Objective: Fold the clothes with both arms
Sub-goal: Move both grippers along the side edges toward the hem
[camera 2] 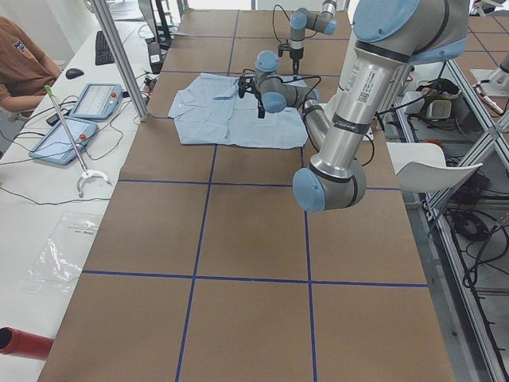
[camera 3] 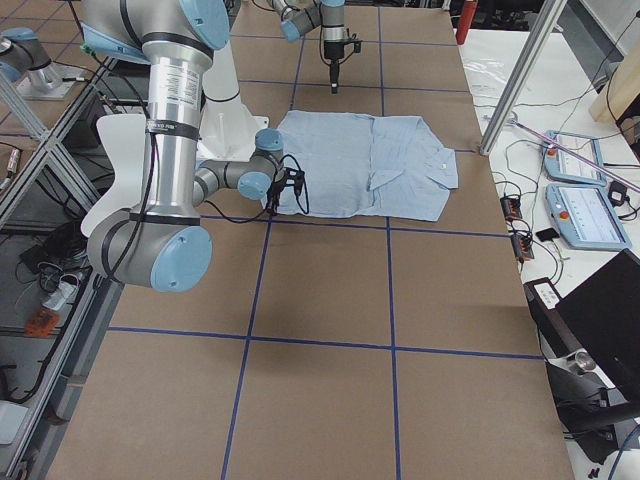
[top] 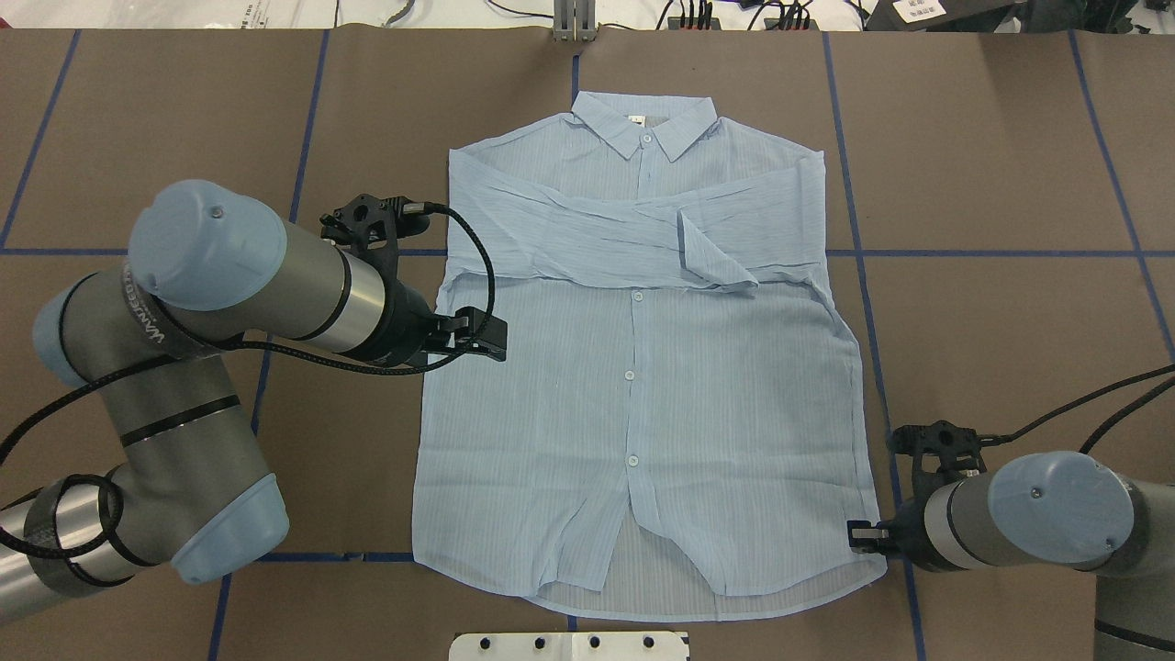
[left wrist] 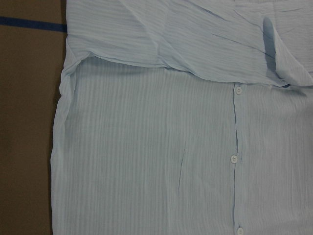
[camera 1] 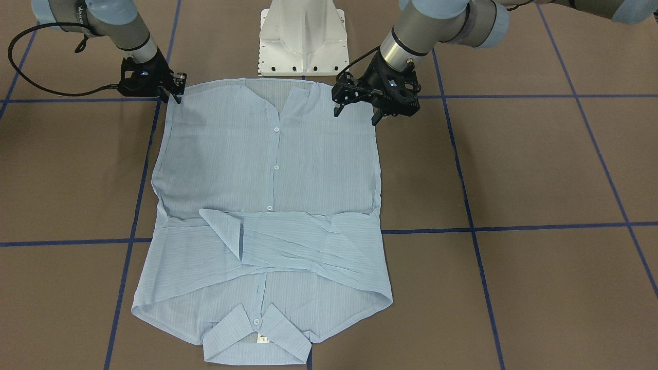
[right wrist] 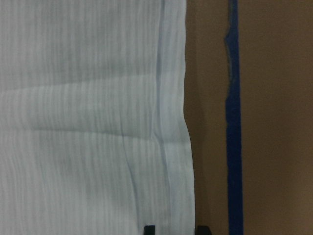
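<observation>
Overhead exterior showed sleeves (top: 597, 234) folded, right gripper (top: 861, 535) spread astride the shirt (top: 643, 413) hem corner, left gripper (top: 491, 337) spread, likely needing the other corner.

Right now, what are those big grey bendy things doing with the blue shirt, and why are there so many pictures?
They are two robot arms with black pinchers called grippers. One camera looks from across the table, one from overhead, two from the table's ends, and one rides on each wrist. A light-blue shirt lies flat on the brown table, sleeves folded across its chest. The left gripper hangs open above the shirt's edge on its side. The right gripper is open at a bottom corner, its fingertips either side of the shirt's edge. Nothing is held yet.
</observation>
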`<state>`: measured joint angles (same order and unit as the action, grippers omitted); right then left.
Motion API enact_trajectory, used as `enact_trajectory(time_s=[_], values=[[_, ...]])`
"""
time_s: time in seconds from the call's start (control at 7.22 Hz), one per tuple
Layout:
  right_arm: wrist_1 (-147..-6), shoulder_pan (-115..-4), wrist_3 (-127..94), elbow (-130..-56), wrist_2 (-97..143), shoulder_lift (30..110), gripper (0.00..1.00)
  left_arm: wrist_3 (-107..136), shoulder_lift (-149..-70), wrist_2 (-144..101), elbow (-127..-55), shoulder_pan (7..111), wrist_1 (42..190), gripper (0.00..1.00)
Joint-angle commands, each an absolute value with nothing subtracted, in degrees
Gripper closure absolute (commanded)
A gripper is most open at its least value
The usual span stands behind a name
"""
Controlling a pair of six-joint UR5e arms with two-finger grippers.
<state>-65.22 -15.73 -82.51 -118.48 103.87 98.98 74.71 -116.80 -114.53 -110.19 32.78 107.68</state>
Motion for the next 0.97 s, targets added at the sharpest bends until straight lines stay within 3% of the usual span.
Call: enact_trajectory(time_s=[0.0,0.28,0.83], values=[[-65.2,-15.2,-82.5,-118.4,104.0,98.9,0.79,74.7,-116.8,-114.5,-110.2,32.8,107.7,0.0],[-65.2,-14.9,-82.5,-118.5,103.8,98.9,0.97,74.7,-116.8,-114.5,-110.1,32.7,107.6,0.0],[-65.0,-15.4,-82.6,-124.1,103.3,98.4,1.0,75.1,-113.0,-113.2,-108.4,27.4,107.3,0.01]])
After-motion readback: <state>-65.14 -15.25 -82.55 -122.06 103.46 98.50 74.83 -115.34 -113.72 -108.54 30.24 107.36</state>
